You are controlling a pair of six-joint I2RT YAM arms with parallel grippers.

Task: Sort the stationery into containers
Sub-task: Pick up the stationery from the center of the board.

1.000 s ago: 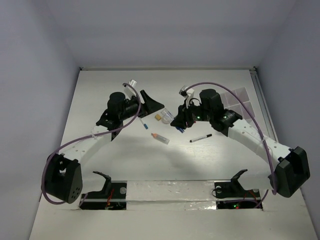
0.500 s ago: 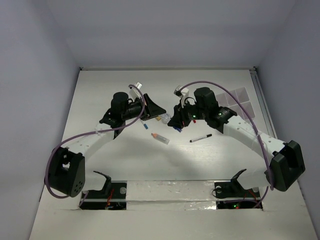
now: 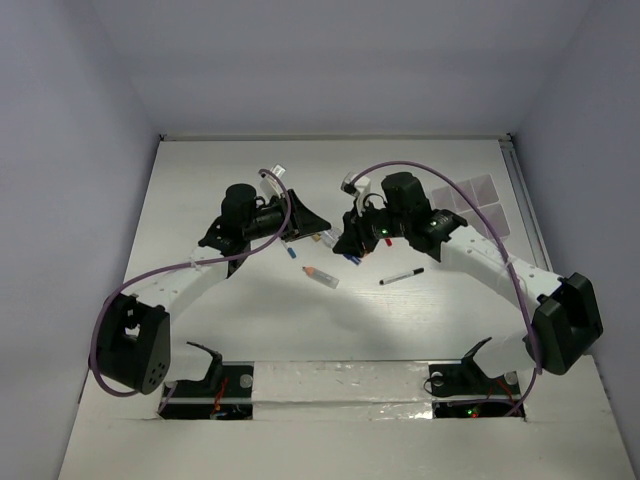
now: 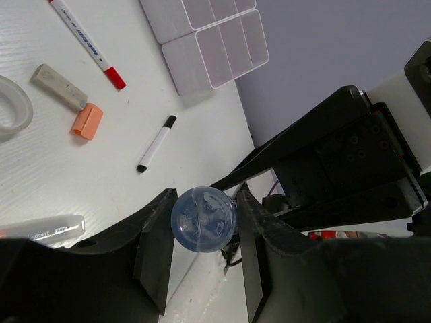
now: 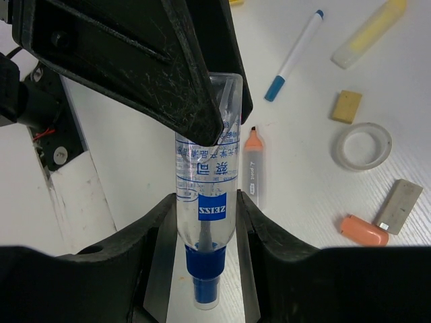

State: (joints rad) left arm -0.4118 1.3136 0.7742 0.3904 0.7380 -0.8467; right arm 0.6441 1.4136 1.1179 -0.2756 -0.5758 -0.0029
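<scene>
The arms have closed in since a second ago. The left gripper (image 4: 205,196) has swung right, the right gripper (image 5: 206,205) left, and now they meet over mid-table. Both are clamped on one clear plastic bottle with a blue cap (image 5: 205,168): the left fingers pinch its base end, the right fingers squeeze the body just above the cap. It seems to be held up off the white table (image 3: 200,180).

It looks light, thin-walled and smooth, likely to flex or slip under a hard squeeze. The labelled mid-body is the safer hold, and one side must let go before the other pulls.

Underneath lie an orange-tipped crayon (image 5: 250,168), a blue-tipped pen (image 5: 294,54) and a clear tape roll (image 5: 364,145). The white divided organizer boxes (image 4: 215,50) sit well apart at the far right, near the table's side edge, with open surface between.
</scene>
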